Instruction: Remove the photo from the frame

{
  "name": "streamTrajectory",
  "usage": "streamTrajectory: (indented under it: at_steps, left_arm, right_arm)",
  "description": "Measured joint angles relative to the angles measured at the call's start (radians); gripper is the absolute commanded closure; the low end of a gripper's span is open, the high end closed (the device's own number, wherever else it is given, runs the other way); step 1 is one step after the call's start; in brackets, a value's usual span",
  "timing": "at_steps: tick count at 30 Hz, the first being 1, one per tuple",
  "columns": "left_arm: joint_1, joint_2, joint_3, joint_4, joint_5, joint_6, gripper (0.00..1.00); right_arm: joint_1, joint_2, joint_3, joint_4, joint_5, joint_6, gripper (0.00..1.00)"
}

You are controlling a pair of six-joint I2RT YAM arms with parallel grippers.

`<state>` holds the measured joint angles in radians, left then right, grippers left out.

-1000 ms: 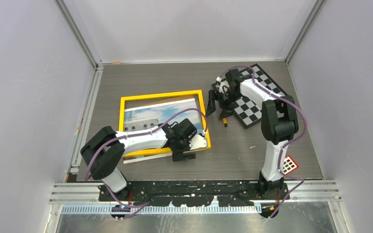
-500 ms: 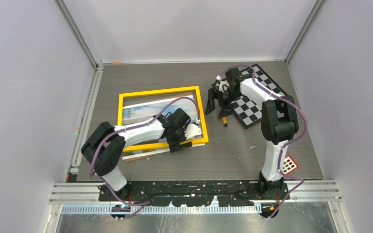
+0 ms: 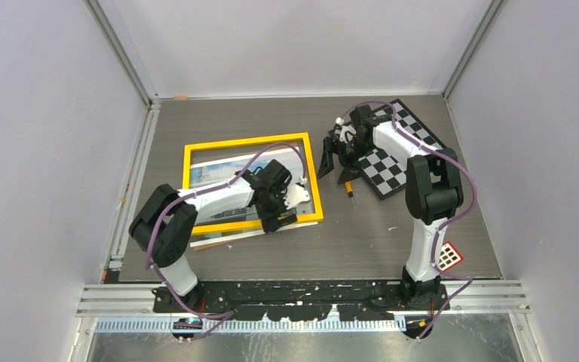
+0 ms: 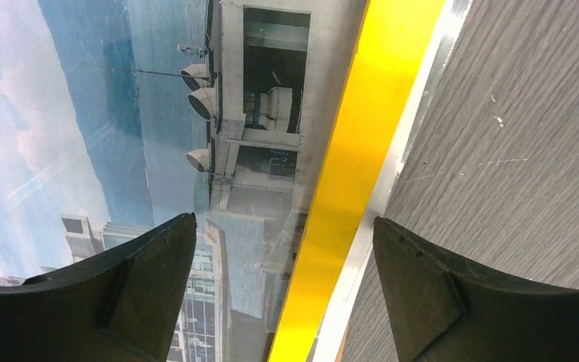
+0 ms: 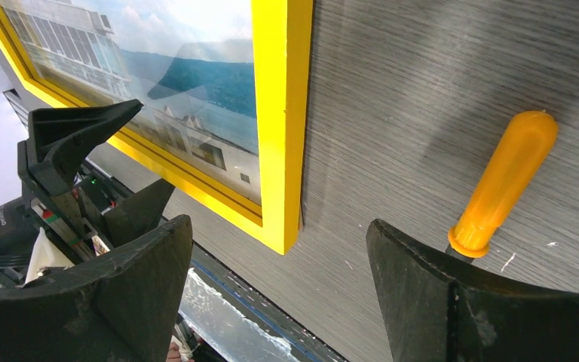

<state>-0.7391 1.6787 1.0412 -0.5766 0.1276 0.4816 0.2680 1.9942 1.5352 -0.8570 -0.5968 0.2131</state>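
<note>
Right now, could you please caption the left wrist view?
Open left tool straddling one side of the yellow frame, the photo inside.

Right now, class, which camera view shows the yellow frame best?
The top external view: all four sides of the frame show. The left wrist view catches one border strip; the right wrist view, two corners.

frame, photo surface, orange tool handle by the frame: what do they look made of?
Frame: smooth, even yellow with a satin finish and crisp square edges. Probably painted wood or plastic; can't tell which.
Photo: glossy, with streaky reflections across it. Either a clear pane over it or a glossy print.
Orange handle: likely moulded plastic, given its uniform colour, soft sheen and flared collar.
</note>
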Motion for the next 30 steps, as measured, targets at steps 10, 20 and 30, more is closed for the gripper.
streamTrajectory:
  at_steps: [10,20,30]
  left_arm:
    - [0.007,0.019,0.002,0.0,-0.003,0.003,0.17]
    - [0.072,0.055,0.044,-0.021,0.02,0.001,0.28]
    - [0.099,0.057,0.056,-0.046,0.068,0.061,0.08]
  right_arm:
    - [0.0,0.002,0.0,0.0,-0.001,0.0,0.11]
    - [0.0,0.005,0.0,0.001,-0.007,0.0,0.12]
    - [0.0,0.011,0.0,0.001,-0.012,0.0,0.12]
